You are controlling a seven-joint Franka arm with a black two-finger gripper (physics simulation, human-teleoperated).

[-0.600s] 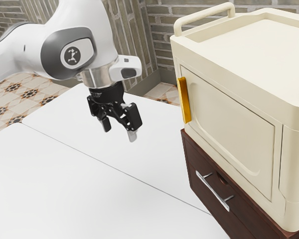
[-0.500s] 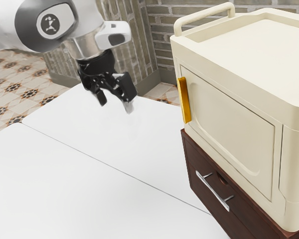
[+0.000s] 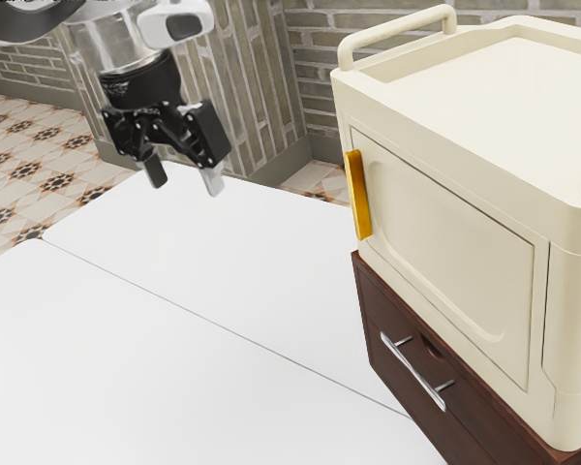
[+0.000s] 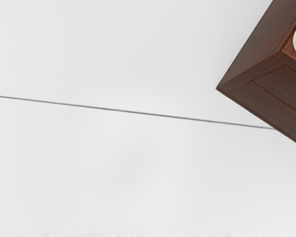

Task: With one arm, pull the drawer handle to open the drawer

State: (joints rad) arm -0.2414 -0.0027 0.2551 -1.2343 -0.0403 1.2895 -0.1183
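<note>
Gripper (image 3: 185,184) hangs empty and spread wide, with the silver handle (image 3: 412,371) of the brown drawer (image 3: 470,417) well away toward four o'clock in the exterior view. It should straddle the handle squarely before closing, then pull straight out, level and slow.

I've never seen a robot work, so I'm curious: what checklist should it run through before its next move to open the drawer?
1. Handle identified: ok. The silver handle is on the brown drawer; the yellow handle is on the cream box.
2. Handle unobstructed: ok, nothing covers it.
3. Hand open: ok, its fingers stand apart with nothing between them.
4. Hand at the silver handle: not ok, it hangs well off toward the exterior view's left.
5. Drawer unlocked: cannot tell.
</note>
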